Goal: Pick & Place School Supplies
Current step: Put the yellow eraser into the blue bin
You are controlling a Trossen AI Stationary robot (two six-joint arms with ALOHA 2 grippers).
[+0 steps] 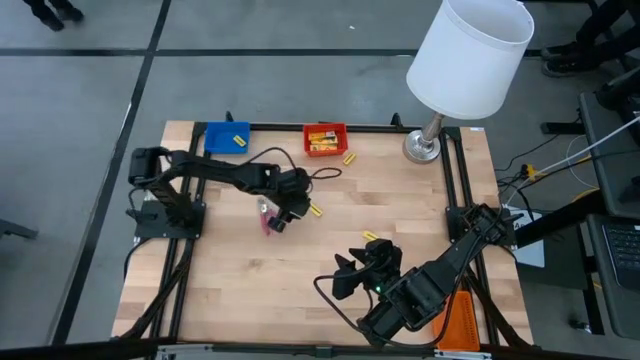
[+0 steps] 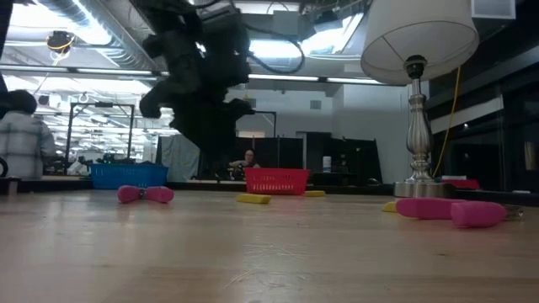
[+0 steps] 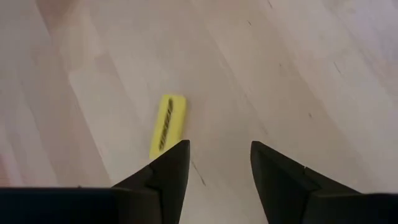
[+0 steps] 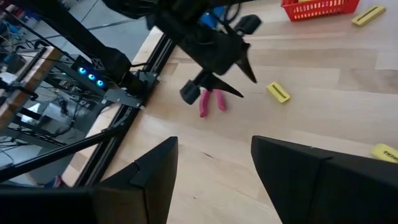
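left gripper (image 1: pixel 291 203): fingers parted, empty, hovering mid-table | yellow packet (image 1: pixel 315 210): flat on wood just right of it | pink-handled pliers (image 1: pixel 268 217): just lower-left | right gripper (image 1: pixel 362 268): spread, empty, lower centre, near second packet (image 1: pixel 370 237)

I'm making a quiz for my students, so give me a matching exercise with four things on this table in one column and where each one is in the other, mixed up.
Things:
1. blue tray
2. lamp
3. pink-handled tool
4. right claw

Places:
A. far right corner of the table
B. under the left claw
C. far edge, left of the red tray
D. near side, open above bare wood

Pairs: 1-C, 2-A, 3-B, 4-D
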